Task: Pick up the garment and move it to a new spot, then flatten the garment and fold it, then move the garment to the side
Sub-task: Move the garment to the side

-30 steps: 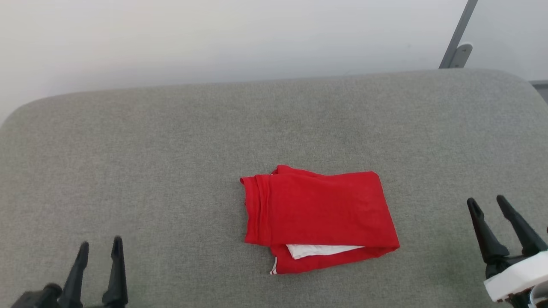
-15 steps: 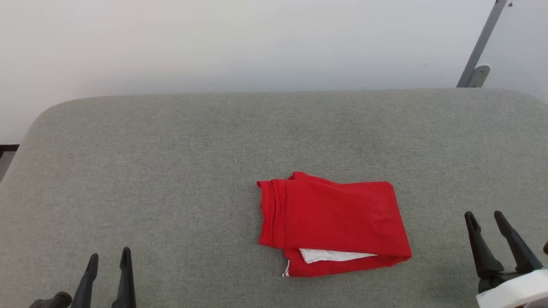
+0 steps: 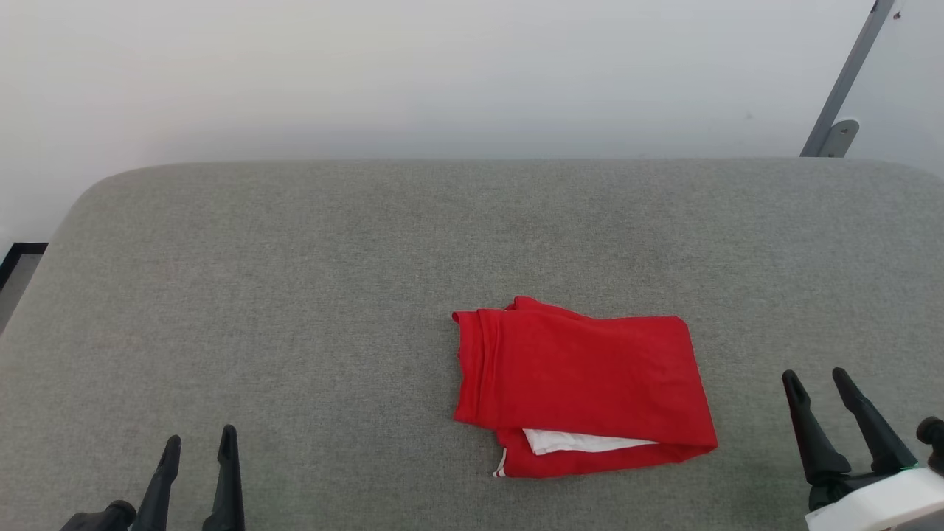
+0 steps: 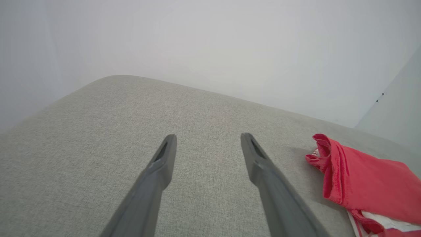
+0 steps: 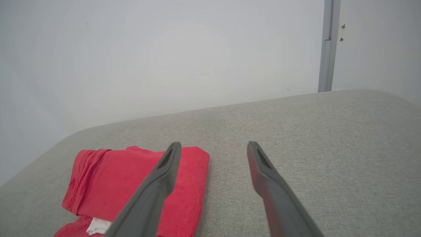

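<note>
Both sets of jaws stand apart and hold nothing. The left gripper (image 3: 200,436) and the right gripper (image 3: 815,376) each show clear grey surface between their two fingers in the head view.

The garment (image 3: 582,376) lies folded into a compact red rectangle on the grey padded surface (image 3: 295,295). It is flat and nothing touches it. A white layer (image 3: 582,441) peeks out along its near edge, probably a sleeve, though too little shows to be sure. A bit of striped trim (image 3: 501,463) shows at its near-left corner. No lettering is visible.

Key relation:
- **Long axis:** the garment's long axis runs left to right, with the right end tipped slightly nearer the robot.
- **Right gripper:** it sits near the garment's right short edge, a little nearer the robot than that edge. In the right wrist view the garment's right end shows behind the left finger and in the left part of the gap between the fingers.
- **Left gripper:** it is well apart from the garment's left edge, where the bunched folds are, and nearer the robot.

Judgement: the fold looks done, so the step in hand is moving the garment aside. The right arm is the nearer one. It would need to go left and forward to reach the garment's right edge. Pinching all the layers there matters, or the stack could open.
</note>
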Available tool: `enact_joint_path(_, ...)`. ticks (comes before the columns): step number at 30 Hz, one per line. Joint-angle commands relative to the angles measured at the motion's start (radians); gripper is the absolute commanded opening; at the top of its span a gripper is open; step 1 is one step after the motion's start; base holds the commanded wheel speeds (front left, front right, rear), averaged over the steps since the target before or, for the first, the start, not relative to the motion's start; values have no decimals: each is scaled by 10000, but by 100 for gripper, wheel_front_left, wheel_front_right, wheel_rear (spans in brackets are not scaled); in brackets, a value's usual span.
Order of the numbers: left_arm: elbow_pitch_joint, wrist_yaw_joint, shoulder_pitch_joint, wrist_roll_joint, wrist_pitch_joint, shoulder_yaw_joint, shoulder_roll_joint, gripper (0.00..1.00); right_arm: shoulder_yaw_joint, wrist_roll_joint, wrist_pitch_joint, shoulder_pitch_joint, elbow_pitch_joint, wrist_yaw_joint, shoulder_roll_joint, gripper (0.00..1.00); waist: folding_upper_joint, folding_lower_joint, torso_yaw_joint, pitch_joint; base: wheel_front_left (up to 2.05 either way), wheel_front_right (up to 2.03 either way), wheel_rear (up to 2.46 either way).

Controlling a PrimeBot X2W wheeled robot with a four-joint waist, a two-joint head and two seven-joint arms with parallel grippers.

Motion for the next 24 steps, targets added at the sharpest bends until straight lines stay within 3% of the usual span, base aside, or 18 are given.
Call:
enact_joint_path(1,-13,-30,-94,124,-48,56,-21,100,103,-60,-34,-96,-17,-4,-45,100,-1,0,-14,24,0,0,0)
enact_joint_path(10,-152,-30,-249,279,-48,184,-73,100,1536,723,501,-1227,523,-4,-980,100,-1,0,40,374,0,0,0)
enact_joint_path(24,-81,-31,-999,454,-48,-362,-274,100,3985,2638,4534,-3555,1030,-4,-2696,100,-1,0,685,1425,0,0,0)
